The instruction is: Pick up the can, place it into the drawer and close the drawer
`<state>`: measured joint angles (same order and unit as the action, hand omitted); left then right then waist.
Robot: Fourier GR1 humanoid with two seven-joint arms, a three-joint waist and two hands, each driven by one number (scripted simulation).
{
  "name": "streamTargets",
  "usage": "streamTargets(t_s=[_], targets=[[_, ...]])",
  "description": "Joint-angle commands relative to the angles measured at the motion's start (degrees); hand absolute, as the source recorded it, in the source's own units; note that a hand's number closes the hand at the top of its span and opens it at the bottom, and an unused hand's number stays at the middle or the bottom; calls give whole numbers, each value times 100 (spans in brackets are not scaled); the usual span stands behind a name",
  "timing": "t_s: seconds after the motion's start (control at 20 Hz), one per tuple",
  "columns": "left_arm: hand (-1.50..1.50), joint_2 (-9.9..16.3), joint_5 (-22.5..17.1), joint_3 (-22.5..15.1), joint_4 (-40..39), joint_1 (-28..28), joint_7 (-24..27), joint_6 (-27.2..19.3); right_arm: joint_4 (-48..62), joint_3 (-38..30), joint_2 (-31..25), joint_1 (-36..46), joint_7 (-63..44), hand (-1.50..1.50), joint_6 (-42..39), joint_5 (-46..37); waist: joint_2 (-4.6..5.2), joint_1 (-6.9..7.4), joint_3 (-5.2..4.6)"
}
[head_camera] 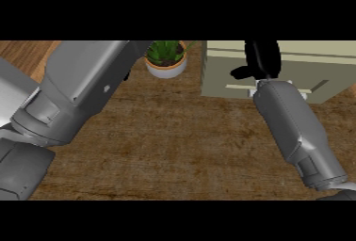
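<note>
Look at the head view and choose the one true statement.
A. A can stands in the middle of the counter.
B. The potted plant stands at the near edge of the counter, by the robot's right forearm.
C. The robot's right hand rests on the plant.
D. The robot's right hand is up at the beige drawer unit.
D: the right hand shows black against the beige drawer unit, while the potted plant stands apart to its left.

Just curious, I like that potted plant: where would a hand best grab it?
Probably round the white wall of the pot, coming from the open near side of the counter: leaves crown the top, and the cabinet stands close on its right.
</note>
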<state>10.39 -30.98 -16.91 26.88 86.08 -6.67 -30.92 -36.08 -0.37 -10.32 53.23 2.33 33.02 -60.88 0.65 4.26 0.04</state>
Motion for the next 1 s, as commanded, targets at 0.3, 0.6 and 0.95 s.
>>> streamTargets(t_s=[0.3,0.6,0.95], targets=[[-150,431,83,-137,994,-711,-353,208,1284,-354,-65,1180,44,-150,496,-91,-3,252,-3],[-150,568,140,-233,1494,-836,-662,170,1580,-536,-163,1644,102,-150,411,15,5,313,1],[-150,780,134,-229,2022,-1330,-774,127,1492,-1084,25,1548,1078,-150,431,739,8,232,11]])
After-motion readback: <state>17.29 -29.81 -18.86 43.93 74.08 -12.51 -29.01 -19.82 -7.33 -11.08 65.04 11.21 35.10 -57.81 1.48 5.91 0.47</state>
